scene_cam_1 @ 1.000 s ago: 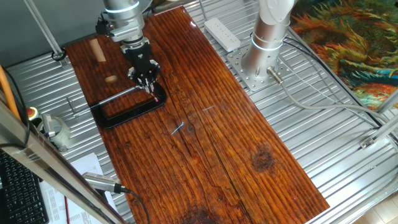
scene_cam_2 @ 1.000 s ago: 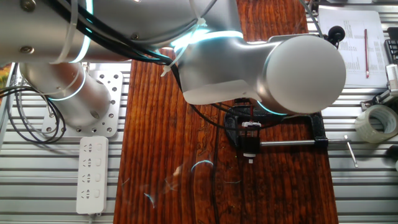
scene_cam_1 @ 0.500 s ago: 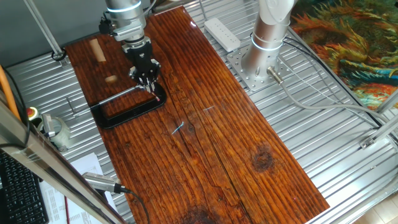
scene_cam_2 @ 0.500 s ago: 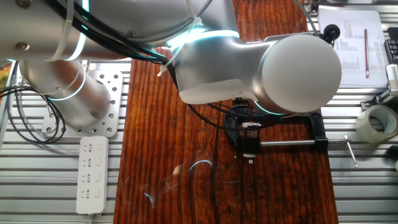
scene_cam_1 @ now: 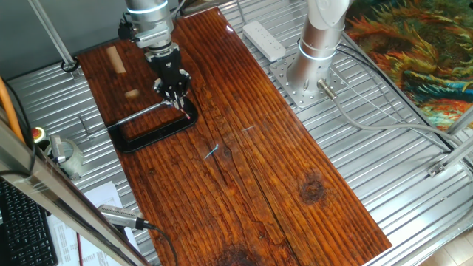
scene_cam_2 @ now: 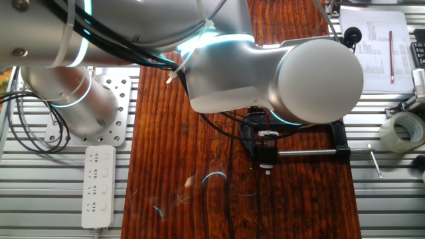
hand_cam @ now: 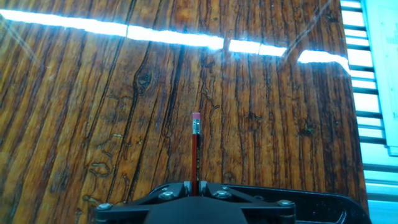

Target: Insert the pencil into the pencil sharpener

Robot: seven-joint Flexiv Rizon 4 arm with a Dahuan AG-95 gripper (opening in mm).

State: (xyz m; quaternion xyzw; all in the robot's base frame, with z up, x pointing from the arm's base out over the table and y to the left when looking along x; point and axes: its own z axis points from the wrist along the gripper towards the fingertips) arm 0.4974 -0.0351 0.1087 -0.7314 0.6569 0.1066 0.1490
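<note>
My gripper (hand_cam: pixel 195 185) is shut on the pencil (hand_cam: pixel 195 149), a thin red stick that points forward from the jaws, with its metal band and pinkish end farthest out. It hangs well above the wooden board. In one fixed view the gripper (scene_cam_1: pixel 176 97) stands over the right end of a black C-clamp (scene_cam_1: pixel 151 134), and the pencil (scene_cam_1: pixel 186 112) slants down from the fingers. In the other fixed view the arm hides most of the gripper (scene_cam_2: pixel 266 162). I cannot pick out the pencil sharpener for certain.
The clamp's silver rod (scene_cam_1: pixel 140 112) runs left of the gripper. A thick pale dowel (scene_cam_1: pixel 114 59) and a small tan piece (scene_cam_1: pixel 131 94) lie at the board's far left. A second arm's base (scene_cam_1: pixel 314 52) and a power strip (scene_cam_1: pixel 264 39) stand beside the board.
The gripper with the pencil has shifted very slightly to the right over the clamp's end. Nothing else has moved.
</note>
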